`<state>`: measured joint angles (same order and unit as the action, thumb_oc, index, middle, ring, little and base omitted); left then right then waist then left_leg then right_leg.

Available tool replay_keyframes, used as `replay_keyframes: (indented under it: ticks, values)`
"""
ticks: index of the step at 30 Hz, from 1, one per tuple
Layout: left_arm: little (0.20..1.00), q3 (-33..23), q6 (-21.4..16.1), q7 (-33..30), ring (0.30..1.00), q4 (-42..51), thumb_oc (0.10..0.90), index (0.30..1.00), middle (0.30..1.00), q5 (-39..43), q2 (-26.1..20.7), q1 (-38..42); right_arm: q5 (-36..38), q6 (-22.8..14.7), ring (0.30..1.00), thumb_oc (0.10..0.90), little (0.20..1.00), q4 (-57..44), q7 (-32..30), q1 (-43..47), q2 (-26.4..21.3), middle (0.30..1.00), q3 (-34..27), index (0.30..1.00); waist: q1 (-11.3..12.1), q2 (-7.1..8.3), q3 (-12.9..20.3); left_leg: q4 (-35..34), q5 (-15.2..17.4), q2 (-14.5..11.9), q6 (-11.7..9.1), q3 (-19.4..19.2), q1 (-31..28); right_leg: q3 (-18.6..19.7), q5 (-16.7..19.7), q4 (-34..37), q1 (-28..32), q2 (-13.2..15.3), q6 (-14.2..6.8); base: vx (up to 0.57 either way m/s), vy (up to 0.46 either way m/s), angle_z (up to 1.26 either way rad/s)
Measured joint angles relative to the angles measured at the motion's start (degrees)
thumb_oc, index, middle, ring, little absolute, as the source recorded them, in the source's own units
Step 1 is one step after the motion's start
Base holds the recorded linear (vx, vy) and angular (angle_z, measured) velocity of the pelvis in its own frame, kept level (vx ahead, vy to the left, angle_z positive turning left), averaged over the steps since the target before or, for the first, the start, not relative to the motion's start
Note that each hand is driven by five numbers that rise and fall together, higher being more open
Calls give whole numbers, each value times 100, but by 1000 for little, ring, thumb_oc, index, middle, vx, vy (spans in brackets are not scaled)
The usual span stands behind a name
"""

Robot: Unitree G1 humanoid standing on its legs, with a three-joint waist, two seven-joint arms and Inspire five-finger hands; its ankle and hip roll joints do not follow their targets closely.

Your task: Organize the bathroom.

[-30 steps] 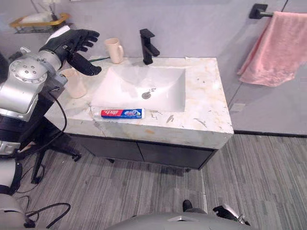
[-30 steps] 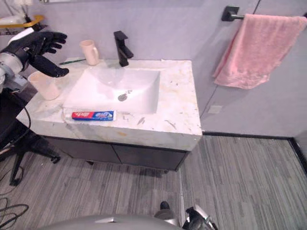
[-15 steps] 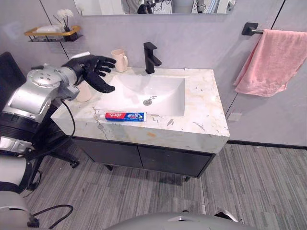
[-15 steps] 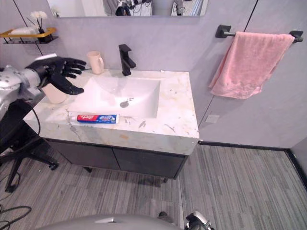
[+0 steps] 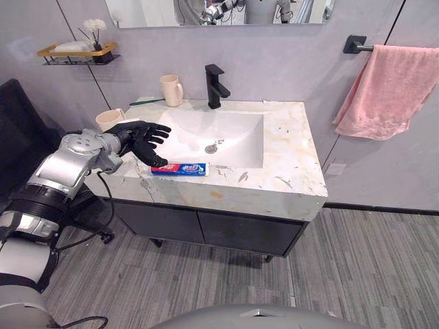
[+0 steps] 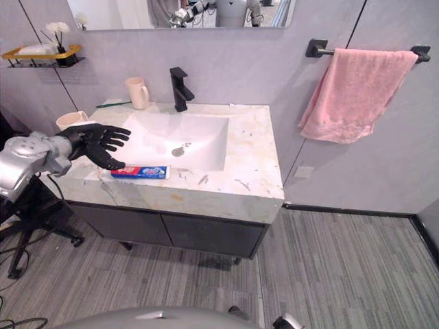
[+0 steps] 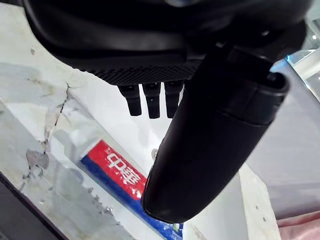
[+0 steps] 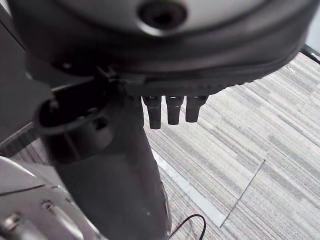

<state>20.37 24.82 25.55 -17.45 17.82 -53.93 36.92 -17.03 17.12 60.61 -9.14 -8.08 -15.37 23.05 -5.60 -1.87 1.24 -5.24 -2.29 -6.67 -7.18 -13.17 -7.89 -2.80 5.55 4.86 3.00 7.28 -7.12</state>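
A red, white and blue toothpaste tube [image 5: 180,168] lies flat on the marble counter [image 5: 288,171] at the front edge of the sink basin [image 5: 223,133]. My left hand [image 5: 139,137] hovers open just left of the tube, fingers spread, its thumb tip close to the tube's left end. In the left wrist view the thumb [image 7: 215,130] and fingers [image 7: 150,97] stand straight above the tube [image 7: 117,172], holding nothing. A beige cup [image 5: 110,118] stands behind that hand. My right hand [image 8: 172,110] hangs over the floor with straight fingers, empty.
A beige mug [image 5: 171,89] and a green toothbrush [image 5: 147,102] sit at the counter's back left, beside the black faucet [image 5: 214,86]. A pink towel [image 5: 387,89] hangs on a wall bar at the right. A small shelf [image 5: 75,51] is mounted on the wall at the left.
My left hand has come down and forward from beside the beige cup to the toothpaste tube's left end, still open. The camera has shifted too.
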Motion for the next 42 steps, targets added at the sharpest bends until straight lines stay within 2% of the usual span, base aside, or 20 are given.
replay_keyframes:
  ticks: [3, 11, 18, 23, 31, 35, 38, 42]
  values:
    - [900, -1, -128, -13, 900, 4, 800, 900, 900, -53, -3, 2, 1, -4, 900, 800, 900, 50, -1, -3, 0, 900, 0, 900, 32, 0, 0, 0, 0, -1, 0, 9, 13, -10, -1, 1, -7, 7, -1, 11, -3, 1]
    - [900, 0, -93, 42, 900, 3, 800, 900, 900, -287, -16, 2, 0, -9, 900, 800, 900, 47, -20, 0, 0, 900, 0, 900, 36, -1, -2, 0, -3, 4, 4, 9, 45, -9, -1, 0, -41, 20, -2, 0, 0, 0]
    - [900, 9, -93, 180, 900, -2, 800, 900, 900, -559, -72, 3, 7, 3, 900, 800, 900, 48, -67, 4, 0, 900, -5, 900, -56, -32, -32, 0, -2, 8, 4, 1, 50, -3, -1, 1, -49, 33, -2, 0, 0, 0]
    - [900, 193, -93, 261, 900, -11, 800, 900, 900, -688, -119, 126, 50, 17, 900, 800, 900, 71, -147, -7, -7, 900, -11, 900, -96, -117, -95, 0, -2, 8, 5, -3, 49, 1, 0, 0, -49, 46, -7, 0, 0, 0]
    - [900, 399, -96, 351, 900, -244, 800, 900, 900, -687, -184, 464, 59, 116, 900, 800, 900, 214, -289, 56, -29, 900, -127, 900, -176, -339, -271, 0, -2, 21, 5, -50, 53, 40, 14, 0, -77, 50, -25, -6, 8, -2]
    - [900, 474, -96, 398, 900, -265, 800, 900, 900, -686, -243, 575, 221, 198, 900, 800, 900, 295, -420, 97, -50, 900, -236, 900, -225, -354, -300, 0, -2, 16, 5, -50, 49, 39, 14, 0, -76, 48, -25, 0, 0, 0]
    - [900, 846, -93, 608, 900, -322, 800, 900, 900, -690, -313, 795, 406, 303, 900, 800, 900, 498, -572, 117, -55, 900, -344, 900, -221, -358, -302, 0, -2, 20, 5, -51, 48, 38, 14, -1, -73, 50, -25, 0, 0, 0]
    - [900, 874, -92, 831, 900, -346, 800, 900, 900, -719, -325, 798, 431, 380, 900, 800, 900, 488, -618, 124, -60, 900, -432, 900, -239, -362, -304, 1, -2, 19, 5, -57, 44, 44, 14, -1, -74, 49, -26, 0, 0, 0]
